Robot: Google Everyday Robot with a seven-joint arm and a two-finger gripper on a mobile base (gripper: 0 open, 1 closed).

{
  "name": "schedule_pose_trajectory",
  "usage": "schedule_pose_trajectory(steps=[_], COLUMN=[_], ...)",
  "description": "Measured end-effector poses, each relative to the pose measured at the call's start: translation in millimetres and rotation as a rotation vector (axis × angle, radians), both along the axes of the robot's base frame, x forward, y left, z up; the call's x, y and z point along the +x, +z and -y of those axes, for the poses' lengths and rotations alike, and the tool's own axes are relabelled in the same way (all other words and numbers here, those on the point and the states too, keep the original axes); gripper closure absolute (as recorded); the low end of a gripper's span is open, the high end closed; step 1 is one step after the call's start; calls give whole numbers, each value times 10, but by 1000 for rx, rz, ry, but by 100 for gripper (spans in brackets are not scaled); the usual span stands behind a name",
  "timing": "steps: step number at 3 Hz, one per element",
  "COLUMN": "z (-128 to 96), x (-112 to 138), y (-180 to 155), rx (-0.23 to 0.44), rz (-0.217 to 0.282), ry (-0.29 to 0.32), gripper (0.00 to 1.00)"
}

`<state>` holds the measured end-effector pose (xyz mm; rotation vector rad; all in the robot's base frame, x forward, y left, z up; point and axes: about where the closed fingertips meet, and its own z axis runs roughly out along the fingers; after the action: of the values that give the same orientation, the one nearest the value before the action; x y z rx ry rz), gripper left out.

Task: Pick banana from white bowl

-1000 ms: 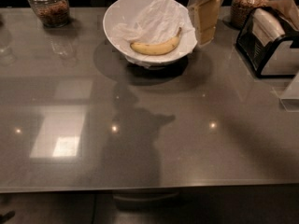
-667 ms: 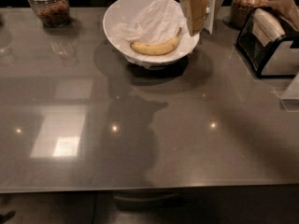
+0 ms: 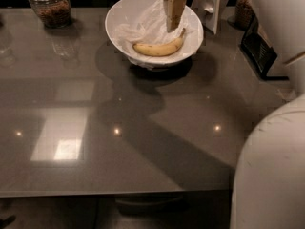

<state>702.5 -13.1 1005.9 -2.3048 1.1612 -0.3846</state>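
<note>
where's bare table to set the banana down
Broad bare table in front of the white bowl, from the left edge to the robot's arm. Crowded at the back: jar, bowl with banana and claw above it, black holder.

No writing, label or number is legible, as far as can be seen — not on the round glass jar (image 3: 49, 6) well left of the tan gripper (image 3: 173, 25), which hangs over the wide white bowl (image 3: 111, 18).
</note>
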Motion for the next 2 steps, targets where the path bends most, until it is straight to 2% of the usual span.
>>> schedule_pose_trajectory(steps=[1, 2], z=[-74, -34], x=[208, 326], y=[-240, -476], rx=[57, 86], rz=[-80, -150], ry=[13, -13], gripper=[18, 21])
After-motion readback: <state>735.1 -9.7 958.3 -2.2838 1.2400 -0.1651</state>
